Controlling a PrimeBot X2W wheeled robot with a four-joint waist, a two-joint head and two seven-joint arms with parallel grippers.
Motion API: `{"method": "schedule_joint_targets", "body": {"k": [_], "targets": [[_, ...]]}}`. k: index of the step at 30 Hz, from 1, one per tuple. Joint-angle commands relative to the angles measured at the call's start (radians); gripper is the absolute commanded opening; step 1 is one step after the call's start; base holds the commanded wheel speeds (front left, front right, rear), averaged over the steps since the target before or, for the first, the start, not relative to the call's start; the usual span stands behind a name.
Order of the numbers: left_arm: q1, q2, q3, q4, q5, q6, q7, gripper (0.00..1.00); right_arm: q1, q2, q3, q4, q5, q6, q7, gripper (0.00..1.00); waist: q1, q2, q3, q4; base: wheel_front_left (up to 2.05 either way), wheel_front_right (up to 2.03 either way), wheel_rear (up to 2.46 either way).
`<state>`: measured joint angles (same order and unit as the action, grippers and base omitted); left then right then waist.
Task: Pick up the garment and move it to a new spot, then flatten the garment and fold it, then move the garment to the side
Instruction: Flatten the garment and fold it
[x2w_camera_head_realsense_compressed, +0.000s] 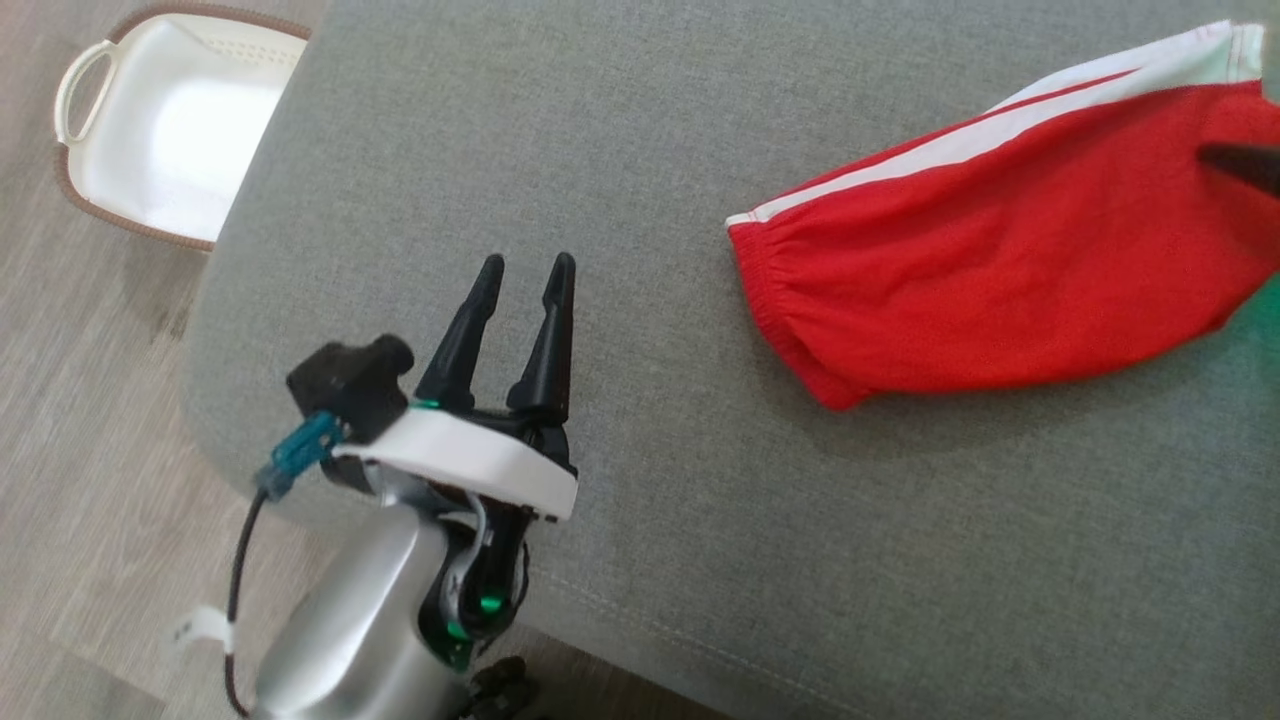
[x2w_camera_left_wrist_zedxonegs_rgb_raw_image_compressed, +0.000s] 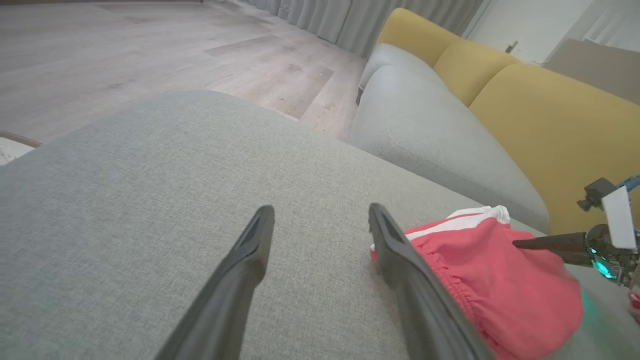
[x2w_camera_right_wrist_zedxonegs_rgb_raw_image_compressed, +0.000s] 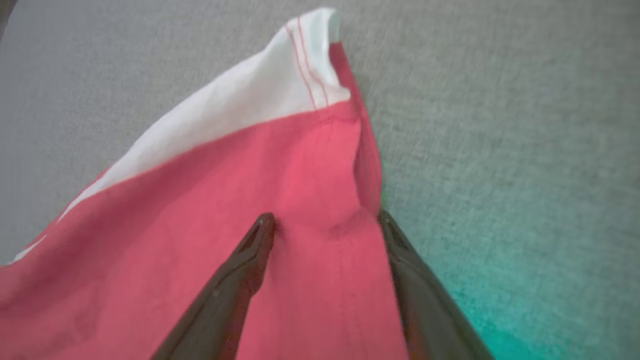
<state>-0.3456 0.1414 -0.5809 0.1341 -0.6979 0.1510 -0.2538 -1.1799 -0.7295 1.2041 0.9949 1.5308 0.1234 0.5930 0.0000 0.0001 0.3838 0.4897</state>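
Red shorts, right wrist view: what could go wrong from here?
1. The right claw stands open astride a small ridge at the red shorts' edge; closing there may catch only the top layer, or slip off.
2. The left claw hangs open over bare grey cushion, apart from the shorts; a one-sided lift could let the gathered end drag and bunch.

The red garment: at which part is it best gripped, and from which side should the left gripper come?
Probably the gathered hem of the red garment, at the end nearest the left gripper. Come from that gripper's side, over the grey cushion: the hem is thick and faces it, with nothing between.
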Motion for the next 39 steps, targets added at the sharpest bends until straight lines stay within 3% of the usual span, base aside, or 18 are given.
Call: {"method": "schedule_joint_targets", "body": {"k": [1,8,10,11,18,27,33,39], "targets": [[0.007,-0.003,0.061,-0.031,0.021,-0.015,-0.008,1.00,0.067,0.014,0.025,-0.004,0.022,0.007,0.081,1.00,0.0000,-0.0001,-0.004,0.001,0.00,0.00,0.00],[0.082,-0.070,0.154,-0.023,0.090,-0.086,-0.008,1.00,0.075,0.011,0.029,-0.088,0.017,0.007,0.119,1.00,0.0000,-0.0001,-0.010,0.000,0.00,0.00,0.00],[0.086,-0.079,0.170,-0.019,0.112,-0.099,-0.008,1.00,0.078,0.009,0.035,-0.099,-0.011,0.007,0.091,0.44,0.0000,-0.0001,-0.016,0.000,0.00,0.00,0.00],[0.088,-0.081,0.178,-0.016,0.123,-0.102,-0.008,1.00,0.079,0.009,0.035,-0.103,-0.017,0.007,0.072,0.00,0.0000,-0.0001,-0.019,-0.001,0.00,0.00,0.00],[0.114,-0.090,0.247,-0.016,0.196,-0.112,-0.008,1.00,0.070,0.015,0.015,-0.121,-0.069,0.007,-0.142,0.00,0.0000,-0.0001,-0.069,-0.039,0.00,0.00,0.00],[0.158,-0.091,0.283,0.022,0.248,-0.116,-0.008,1.00,0.173,0.039,-0.027,-0.115,-0.024,0.007,-0.327,0.00,0.0000,-0.0001,-0.181,-0.175,0.00,0.00,0.00],[0.187,-0.091,0.294,0.048,0.276,-0.126,-0.008,1.00,0.248,0.055,-0.042,-0.053,0.008,0.007,-0.378,0.00,0.0000,-0.0001,-0.228,-0.257,0.00,0.00,0.00],[0.200,-0.091,0.288,0.063,0.296,-0.131,-0.008,1.00,0.271,0.071,-0.042,0.022,0.004,0.007,-0.410,0.00,0.0000,-0.0001,-0.252,-0.291,0.00,0.00,0.00]]}}
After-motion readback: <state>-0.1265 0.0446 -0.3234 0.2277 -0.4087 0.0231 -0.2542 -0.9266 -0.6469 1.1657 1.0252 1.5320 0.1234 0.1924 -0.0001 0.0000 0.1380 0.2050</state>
